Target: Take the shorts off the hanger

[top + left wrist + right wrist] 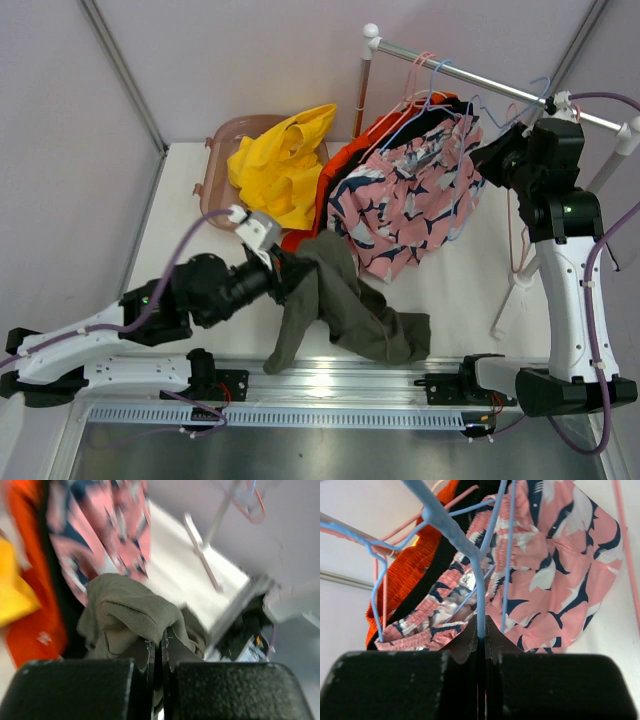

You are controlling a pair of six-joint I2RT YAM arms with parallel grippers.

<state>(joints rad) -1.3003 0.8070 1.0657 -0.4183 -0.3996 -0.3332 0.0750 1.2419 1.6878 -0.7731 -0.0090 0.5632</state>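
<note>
My left gripper (284, 272) is shut on a fold of the dark olive-green shorts (350, 310), which trail over the table toward its near edge. In the left wrist view the olive cloth (132, 607) bunches at the closed fingertips of the left gripper (159, 645). My right gripper (481, 630) is shut on the wire of an empty blue hanger (479, 575). The pink navy-and-white shorts (560, 580) hang from the rack (415, 200), with black shorts (437, 565) and orange shorts (345, 170) behind. Yellow shorts (280, 165) lie in the basket.
A pinkish-brown basket (212, 170) sits at the table's back left. The clothes rod (480, 78) runs across the back right, with its white foot (515, 290) on the table. Empty pink hangers (518, 230) dangle by the right arm. A metal rail (330, 385) lines the near edge.
</note>
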